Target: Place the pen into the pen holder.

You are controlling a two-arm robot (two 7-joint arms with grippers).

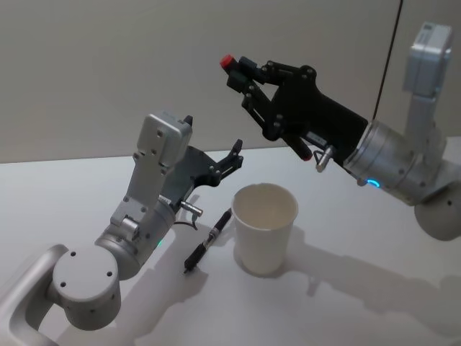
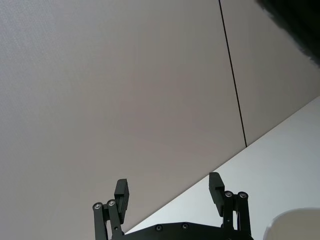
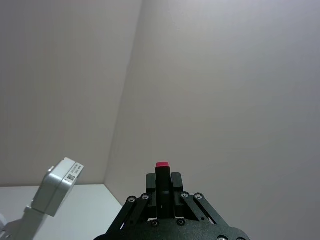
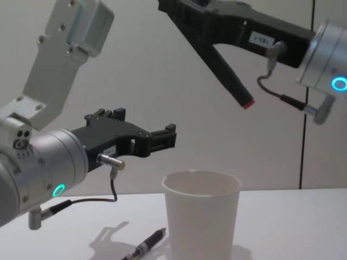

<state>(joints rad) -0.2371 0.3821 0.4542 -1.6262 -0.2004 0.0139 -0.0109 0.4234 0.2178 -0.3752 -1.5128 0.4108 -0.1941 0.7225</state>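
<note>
Pen (image 1: 232,63), black with a red end, is pinched between the jaws of the right gripper (image 1: 241,72), high above the white pen holder (image 1: 265,238) standing on the bench (image 1: 360,303); a second pen (image 1: 209,241) lies just left of the holder. Left wrist view: the left gripper (image 2: 169,186) hangs with jaws spread, holding nothing. Right wrist view: the red end pokes out past the jaws. Chest view: the pen slants red end down, above and slightly right of the rim. A clean drop likely means centring that end over the mouth, tipping it nearer upright, then lowering before letting go.
</note>
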